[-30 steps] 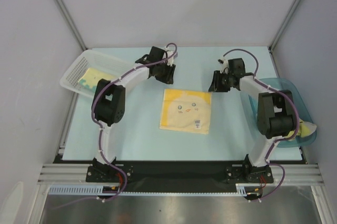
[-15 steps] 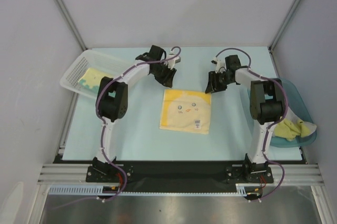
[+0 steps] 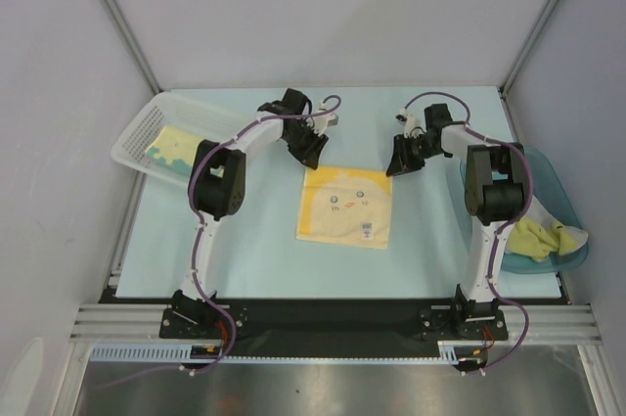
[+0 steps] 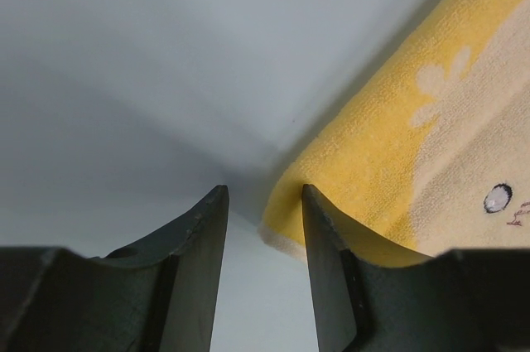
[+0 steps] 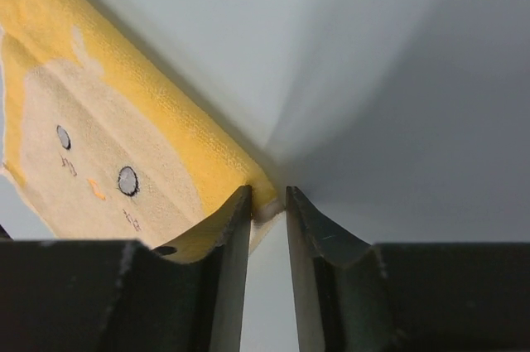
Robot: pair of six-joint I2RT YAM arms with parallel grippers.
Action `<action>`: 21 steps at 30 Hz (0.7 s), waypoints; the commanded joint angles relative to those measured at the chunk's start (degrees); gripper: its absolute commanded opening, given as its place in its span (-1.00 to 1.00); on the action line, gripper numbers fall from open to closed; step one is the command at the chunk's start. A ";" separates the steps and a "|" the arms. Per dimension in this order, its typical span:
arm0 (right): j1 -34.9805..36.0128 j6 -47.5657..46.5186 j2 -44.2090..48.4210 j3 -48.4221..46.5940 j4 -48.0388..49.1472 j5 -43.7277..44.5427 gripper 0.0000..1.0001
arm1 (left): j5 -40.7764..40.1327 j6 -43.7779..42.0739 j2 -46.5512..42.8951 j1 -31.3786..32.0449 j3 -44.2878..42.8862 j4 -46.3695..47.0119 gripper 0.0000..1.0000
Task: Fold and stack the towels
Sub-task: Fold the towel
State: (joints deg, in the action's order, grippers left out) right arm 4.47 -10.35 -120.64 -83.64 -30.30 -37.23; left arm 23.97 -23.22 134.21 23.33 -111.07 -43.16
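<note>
A pale yellow towel with a chick face (image 3: pixel 344 206) lies flat in the middle of the table. My left gripper (image 3: pixel 315 157) is down at its far left corner. In the left wrist view that gripper (image 4: pixel 263 190) is open, and the towel's corner (image 4: pixel 397 161) pokes in beside the right finger. My right gripper (image 3: pixel 396 163) is at the far right corner. In the right wrist view its jaws (image 5: pixel 267 190) stand narrowly open around the tip of the towel's corner (image 5: pixel 124 128). Another towel (image 3: pixel 174 145) lies in the basket, and an olive-yellow one (image 3: pixel 543 238) lies in the tub.
A white mesh basket (image 3: pixel 137 132) stands at the far left edge of the table. A blue translucent tub (image 3: pixel 548 176) sits at the right edge, behind the right arm. Grey walls close in the back and both sides.
Both grippers have come down and inward onto the far corners of the chick towel. The right jaws widened and then narrowed around the corner. The towel has not moved.
</note>
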 commanded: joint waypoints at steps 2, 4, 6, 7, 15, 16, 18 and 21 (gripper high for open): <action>-0.87 -1.69 -1.44 -2.41 -0.98 -1.26 -0.57 | 0.11 -3.14 1.84 -0.48 -5.03 -2.10 -0.08; -1.13 -1.69 -1.53 -2.67 -0.98 -1.09 -0.65 | 0.29 -3.67 2.10 -0.57 -5.56 -2.63 -0.08; -1.39 -1.69 -1.88 -3.37 -1.07 -1.09 -0.75 | 0.81 -3.85 2.28 -0.83 -6.00 -2.72 -0.10; -1.39 -1.69 -2.05 -3.55 -1.07 -1.17 -0.83 | 0.99 -3.85 2.37 -0.83 -6.18 -2.90 -0.14; -1.48 -1.78 -3.28 -5.83 -1.42 -0.30 -1.00 | 1.44 -4.29 4.48 -1.27 -10.48 -6.24 -0.99; -1.39 -1.69 -3.11 -6.53 -1.42 0.05 -1.00 | 0.83 -3.85 4.30 -1.27 -10.57 -5.89 -0.99; -1.31 -1.43 -2.59 -6.63 -1.16 1.19 -1.00 | 0.03 -2.71 3.43 -1.27 -10.57 -5.10 -0.99; -1.13 -0.81 0.48 -5.23 0.68 3.47 -1.00 | -0.41 -1.57 0.27 -1.27 -9.96 -4.05 -0.99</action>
State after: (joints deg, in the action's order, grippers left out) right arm 3.46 -11.16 -123.24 -87.92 -31.40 -36.51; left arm 23.68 -25.61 138.28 22.52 -118.87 -48.14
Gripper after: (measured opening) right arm 0.061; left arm 0.009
